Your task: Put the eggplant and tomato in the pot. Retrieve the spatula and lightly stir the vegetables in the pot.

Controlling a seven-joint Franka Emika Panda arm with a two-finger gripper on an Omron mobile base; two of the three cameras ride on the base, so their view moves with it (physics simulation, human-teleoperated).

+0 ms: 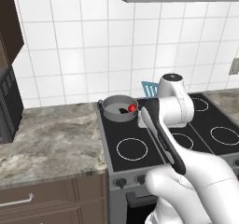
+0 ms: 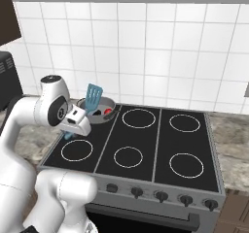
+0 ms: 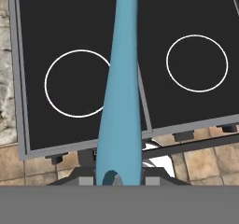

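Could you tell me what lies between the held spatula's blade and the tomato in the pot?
Nothing: in the right base view, the spatula blade hangs above the pot rim, with open air down to the tomato.

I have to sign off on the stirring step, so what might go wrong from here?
The gripper holds the light blue slotted spatula near the handle's end, so the blade may swing or twist when it meets resistance.

The round grey metal pot is shallow, and the small red tomato lies by its rim; a firm stroke might roll it out onto the black stovetop.

The loose pot may slide.
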